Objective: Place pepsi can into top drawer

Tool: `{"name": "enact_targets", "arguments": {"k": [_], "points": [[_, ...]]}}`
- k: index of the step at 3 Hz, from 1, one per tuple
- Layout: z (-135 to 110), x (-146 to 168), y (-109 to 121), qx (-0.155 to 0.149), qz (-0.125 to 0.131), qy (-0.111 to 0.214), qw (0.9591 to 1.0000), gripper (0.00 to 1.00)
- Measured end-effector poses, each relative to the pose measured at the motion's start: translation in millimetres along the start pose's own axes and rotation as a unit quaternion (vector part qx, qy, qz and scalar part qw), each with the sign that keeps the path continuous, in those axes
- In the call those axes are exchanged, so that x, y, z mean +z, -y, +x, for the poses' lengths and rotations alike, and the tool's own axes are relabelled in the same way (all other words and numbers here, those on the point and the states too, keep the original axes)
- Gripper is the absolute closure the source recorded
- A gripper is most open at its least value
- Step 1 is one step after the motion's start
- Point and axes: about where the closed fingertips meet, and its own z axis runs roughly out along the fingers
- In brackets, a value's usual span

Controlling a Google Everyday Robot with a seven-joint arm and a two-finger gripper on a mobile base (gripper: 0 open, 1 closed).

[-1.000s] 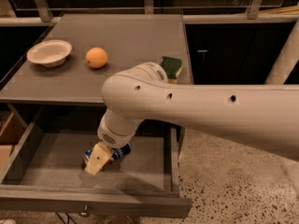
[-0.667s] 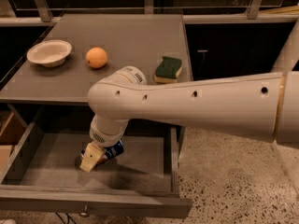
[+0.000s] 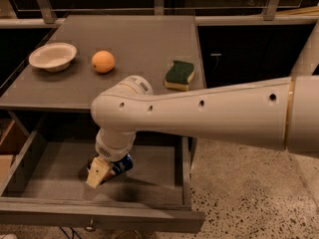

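The top drawer (image 3: 30, 208) stands pulled open below the grey counter, its flat front panel and small knob at the bottom edge. My gripper (image 3: 101, 172) reaches down into the drawer from under the big white arm and is shut on the pepsi can (image 3: 119, 166), a small blue can held tilted between the pale fingers (image 3: 97, 173). The can hangs just above the drawer floor, left of the middle. Only part of the can shows past the wrist.
On the counter (image 3: 139, 39) sit a white bowl (image 3: 52, 56) at the left, an orange fruit (image 3: 103, 61) beside it, and a green and yellow sponge (image 3: 179, 75) at the right. A speckled floor lies to the right. A cardboard box (image 3: 7, 148) stands at the left.
My arm has swung to the left and the gripper with the can has moved left and lower inside the drawer. The sponge is uncovered now.
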Motion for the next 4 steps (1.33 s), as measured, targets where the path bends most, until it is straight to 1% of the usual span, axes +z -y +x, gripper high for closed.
{"name": "enact_targets", "arguments": {"k": [1,2,3,4], "points": [[12.4,15.7,6.7,0.019,0.005,-0.023,0.9996,1.0],[13.7,17.8,16.6,0.023,0.015,-0.028,0.9992,1.0],[14.9,22.2,26.8,0.039,0.018,-0.029,0.9987,1.0],[18.5,34.8,23.5,0.052,0.001,-0.029,0.9982,1.0]]}}
